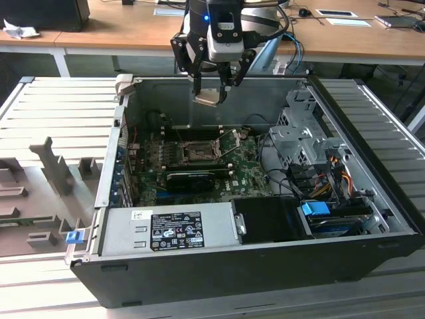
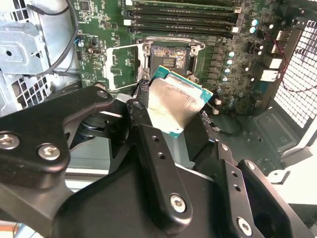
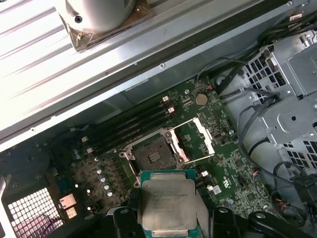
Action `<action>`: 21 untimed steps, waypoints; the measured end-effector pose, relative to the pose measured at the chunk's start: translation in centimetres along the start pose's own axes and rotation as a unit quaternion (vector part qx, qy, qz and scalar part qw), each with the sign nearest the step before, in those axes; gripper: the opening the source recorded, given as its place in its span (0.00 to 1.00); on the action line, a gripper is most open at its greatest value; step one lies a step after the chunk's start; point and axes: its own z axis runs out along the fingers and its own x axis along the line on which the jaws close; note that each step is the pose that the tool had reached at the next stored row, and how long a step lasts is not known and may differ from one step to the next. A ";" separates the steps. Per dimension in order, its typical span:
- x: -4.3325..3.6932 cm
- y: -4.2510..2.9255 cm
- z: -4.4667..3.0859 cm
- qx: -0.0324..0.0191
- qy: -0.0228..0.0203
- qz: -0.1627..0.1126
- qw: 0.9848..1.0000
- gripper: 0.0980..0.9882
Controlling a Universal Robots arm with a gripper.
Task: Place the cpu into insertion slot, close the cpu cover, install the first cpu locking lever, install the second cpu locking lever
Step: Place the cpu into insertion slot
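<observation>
In the first wrist view the gripper (image 3: 171, 218) grips the cpu (image 3: 168, 198) by its edges, above the uncovered insertion slot (image 3: 153, 154).

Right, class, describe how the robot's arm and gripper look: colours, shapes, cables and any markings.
The gripper has a silver-grey body with a small blue light, flanked by black jointed link bars that taper into narrow jaws. In the second wrist view those bars are flat matte black plates fastened with silver screws. A blue cable and black cables loop beside the wrist.
</observation>
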 end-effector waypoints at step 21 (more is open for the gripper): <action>0.05 0.03 0.50 -0.001 -0.004 0.054 0.999 0.48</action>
